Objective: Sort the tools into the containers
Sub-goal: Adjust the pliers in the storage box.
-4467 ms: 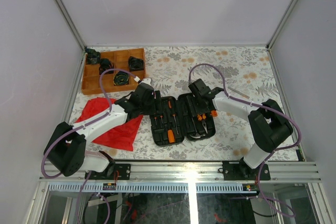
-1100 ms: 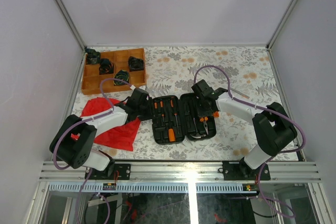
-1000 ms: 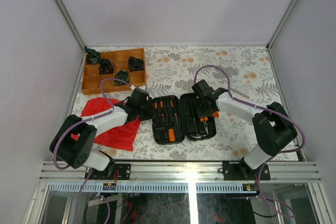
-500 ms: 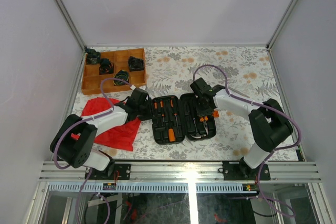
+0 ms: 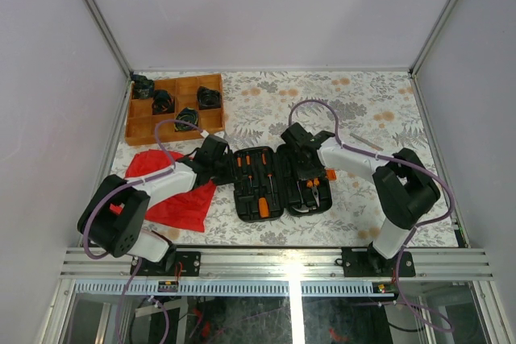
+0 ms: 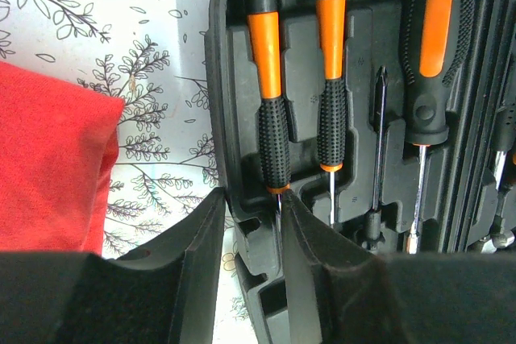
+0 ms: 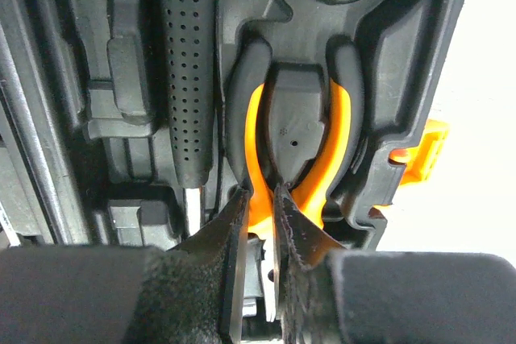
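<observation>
The black tool case point(image 5: 278, 168) lies open mid-table with tools in its moulded slots. In the left wrist view two slim orange-and-black screwdrivers point(image 6: 266, 78) point(image 6: 330, 62) and a thicker one point(image 6: 435, 46) sit in the left half. My left gripper point(image 5: 228, 160) point(image 6: 251, 203) straddles the case's left wall point(image 6: 242, 223), one finger outside and one inside against the first screwdriver's thin shaft. My right gripper point(image 5: 305, 173) point(image 7: 260, 199) is over the right half, shut on the left handle of the orange-handled pliers point(image 7: 337, 151), which lie in their slot.
A wooden tray point(image 5: 139, 126) with dark parts in its compartments stands at the back left. A red cloth point(image 5: 173, 199) lies under the left arm. The case's orange latch point(image 5: 329, 174) sticks out on its right side. A thin grey bar point(image 5: 367, 142) lies beyond the right arm.
My right gripper has shifted a little toward the front over the case's right half. The left jaws have narrowed onto the case wall, and the left arm has moved down.
</observation>
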`<control>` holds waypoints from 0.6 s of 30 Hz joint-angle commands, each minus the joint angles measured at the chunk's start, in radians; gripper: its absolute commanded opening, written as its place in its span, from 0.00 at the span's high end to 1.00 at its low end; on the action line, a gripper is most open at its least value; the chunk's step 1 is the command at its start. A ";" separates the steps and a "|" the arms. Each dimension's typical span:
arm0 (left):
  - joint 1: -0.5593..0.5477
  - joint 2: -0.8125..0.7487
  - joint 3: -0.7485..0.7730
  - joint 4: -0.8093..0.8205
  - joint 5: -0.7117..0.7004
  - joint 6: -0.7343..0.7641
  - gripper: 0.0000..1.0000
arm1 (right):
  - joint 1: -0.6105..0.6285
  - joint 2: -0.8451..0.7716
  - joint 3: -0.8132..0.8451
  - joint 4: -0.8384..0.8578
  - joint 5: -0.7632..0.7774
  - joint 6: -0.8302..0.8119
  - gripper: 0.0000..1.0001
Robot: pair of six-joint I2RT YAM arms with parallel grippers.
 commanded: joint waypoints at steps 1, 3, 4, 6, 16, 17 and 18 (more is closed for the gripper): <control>-0.023 0.060 0.021 0.081 0.015 0.003 0.73 | 0.037 0.334 -0.171 0.077 -0.128 0.122 1.00; -0.023 0.062 0.025 0.079 0.013 0.003 0.73 | 0.037 0.317 -0.179 0.084 -0.138 0.126 1.00; -0.023 0.061 0.028 0.076 0.011 0.003 0.73 | 0.037 0.296 -0.183 0.086 -0.136 0.126 1.00; -0.023 0.058 0.030 0.073 0.005 0.000 0.73 | 0.037 0.234 -0.186 0.088 -0.135 0.119 1.00; -0.023 0.060 0.022 0.061 -0.018 -0.014 0.72 | 0.037 -0.200 -0.094 0.120 -0.110 0.042 0.83; -0.023 0.060 0.020 0.061 -0.017 -0.017 0.72 | 0.037 -0.227 -0.092 0.124 -0.087 0.036 0.80; -0.023 0.059 0.019 0.062 -0.017 -0.019 0.72 | 0.037 -0.255 -0.092 0.125 -0.059 0.033 0.79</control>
